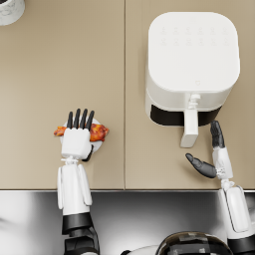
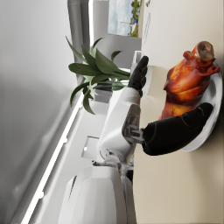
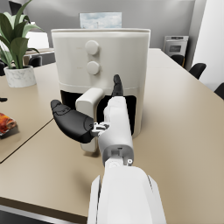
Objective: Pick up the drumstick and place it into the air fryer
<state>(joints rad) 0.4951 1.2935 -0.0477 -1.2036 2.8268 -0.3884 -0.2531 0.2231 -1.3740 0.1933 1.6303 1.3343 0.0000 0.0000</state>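
The browned drumstick [image 1: 99,132] [image 2: 187,83] lies on a small white plate [image 1: 97,145] [image 2: 211,103] at the table's left. My left hand [image 1: 77,139] [image 2: 151,131] hovers right over it with fingers straight and spread, hiding its middle. The thumb lies beside the meat at the plate's rim and grips nothing. The white air fryer [image 1: 191,55] [image 3: 100,61] stands at the right, its handle [image 1: 190,128] [image 3: 89,109] pointing toward me. My right hand [image 1: 215,152] [image 3: 105,118] is open just beside the handle, thumb spread wide, holding nothing.
A potted plant [image 3: 15,39] stands at the table's far left, and its white pot [image 1: 10,10] shows in the corner of the head view. The table's front edge [image 1: 124,189] runs close to my arms. A seam [image 1: 124,74] splits the tabletop between plate and fryer.
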